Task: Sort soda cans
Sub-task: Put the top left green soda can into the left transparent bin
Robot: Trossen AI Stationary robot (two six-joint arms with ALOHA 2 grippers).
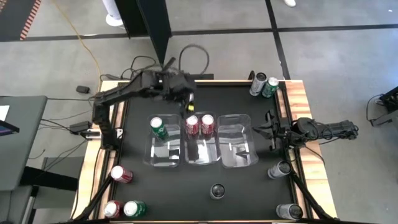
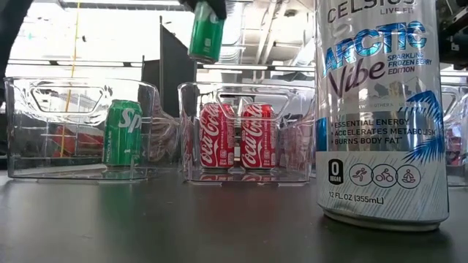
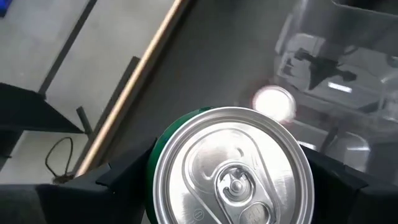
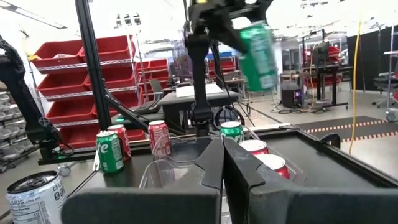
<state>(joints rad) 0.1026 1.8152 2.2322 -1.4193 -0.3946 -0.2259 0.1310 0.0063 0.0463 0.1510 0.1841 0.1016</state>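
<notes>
My left gripper (image 1: pixel 186 102) hangs high over the table's far side, behind the trays, shut on a green soda can (image 2: pixel 207 33), whose silver top (image 3: pixel 230 168) fills the left wrist view. Three clear trays stand in a row. The left tray (image 1: pixel 163 155) holds an upright green can (image 1: pixel 159 127). In the middle tray (image 1: pixel 202 155) stand two red cans (image 1: pixel 192 124) (image 1: pixel 207 124). My right gripper (image 1: pixel 272 130) waits shut at the table's right edge with nothing between its fingers. My left gripper pinches the green can's side wall (image 3: pixel 152 168) near its top rim, one finger (image 3: pixel 118 180) on each side. The fingers come slanting down from above. The can hangs below them, slightly tilted and lifted clear of the table and trays.
The right tray (image 1: pixel 239 155) holds no can. A silver and a green can (image 1: pixel 258 84) (image 1: pixel 270 87) stand at the far right corner. Two red cans and a green one (image 1: pixel 121 175) (image 1: pixel 112 208) (image 1: pixel 134 208) stand near left, silver cans (image 1: pixel 278 169) (image 1: pixel 288 211) near right.
</notes>
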